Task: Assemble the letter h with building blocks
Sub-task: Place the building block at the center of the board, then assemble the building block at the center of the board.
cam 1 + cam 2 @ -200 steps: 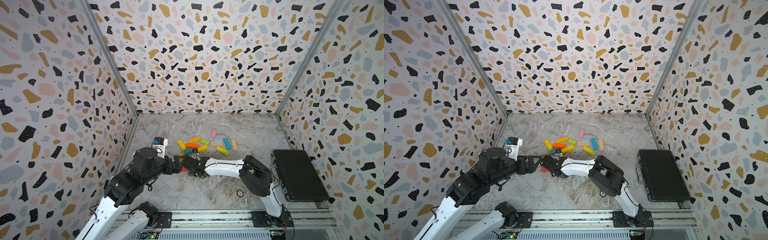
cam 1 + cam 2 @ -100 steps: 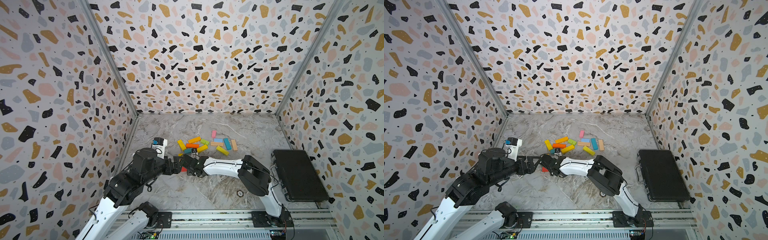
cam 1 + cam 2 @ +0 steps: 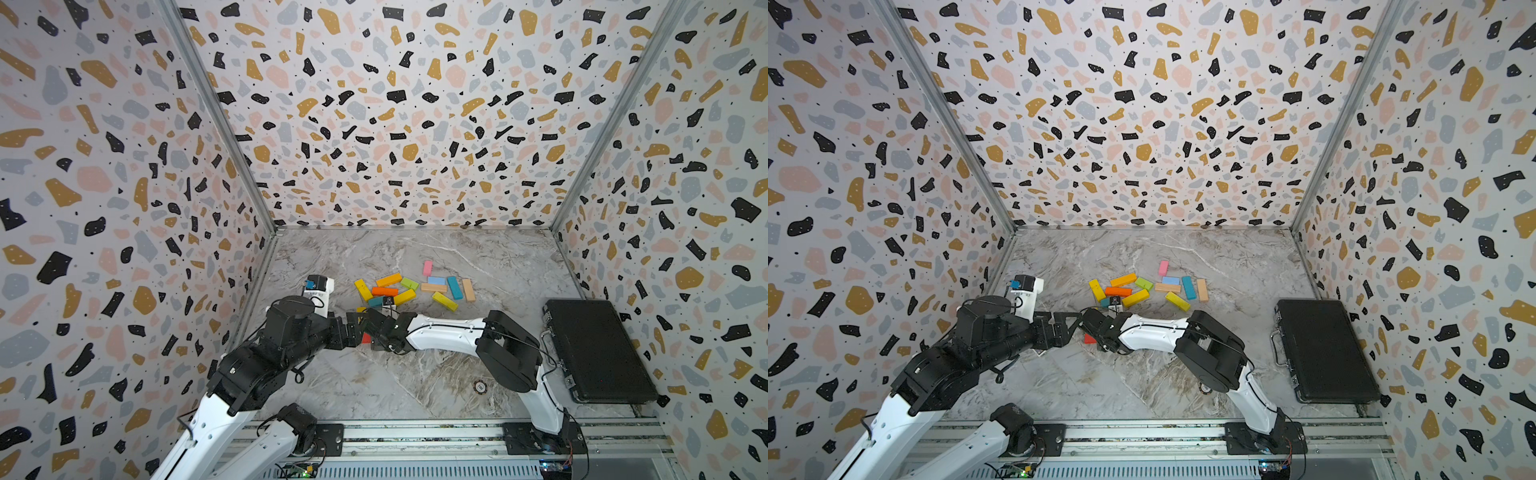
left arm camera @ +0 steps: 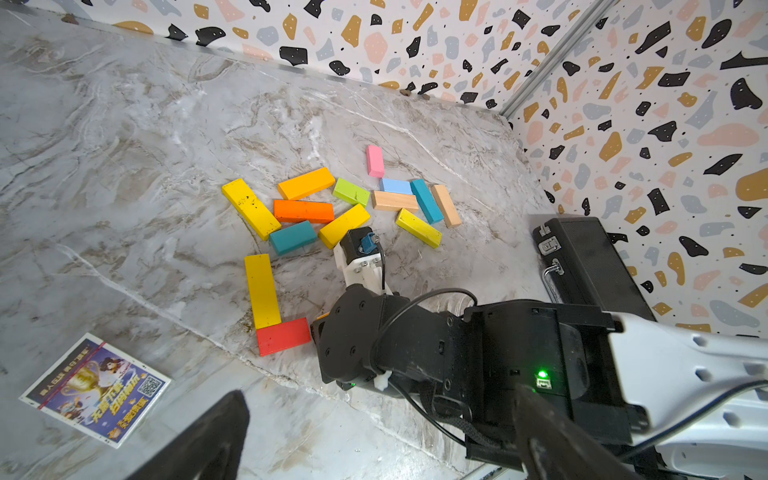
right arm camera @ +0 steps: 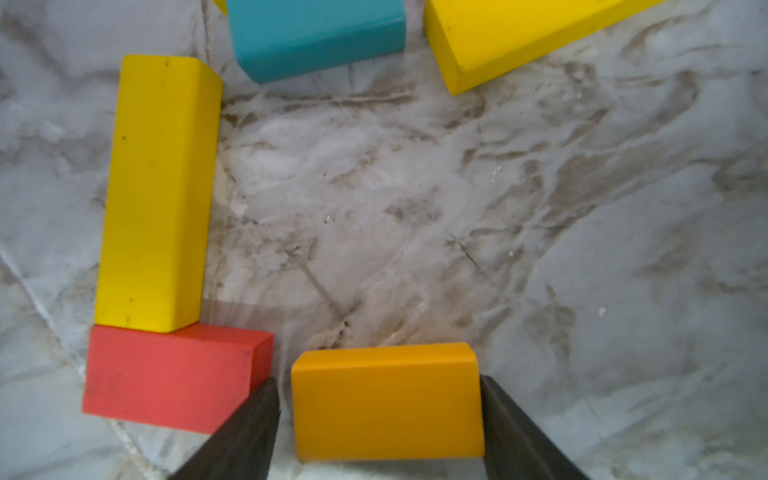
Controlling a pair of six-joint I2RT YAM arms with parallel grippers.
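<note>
In the right wrist view a long yellow block (image 5: 158,191) stands end-on against a short red block (image 5: 170,374), making an L. Beside the red one lies a short orange block (image 5: 386,401) between the fingers of my right gripper (image 5: 378,382). That gripper is open, with a gap between one finger and the block. The remaining building blocks (image 3: 409,286) lie scattered behind. My left gripper (image 4: 378,395) is open and empty, hovering close to the right wrist (image 3: 386,328). The red block (image 3: 366,337) peeks out between both arms.
A closed black case (image 3: 598,349) lies at the right. A printed card (image 4: 95,388) lies on the marble floor near the left gripper, and a small round disc (image 3: 480,387) lies by the right arm's elbow. Patterned walls enclose three sides.
The right gripper's jaws have spread wider around the orange block. Both arms have hardly moved.
</note>
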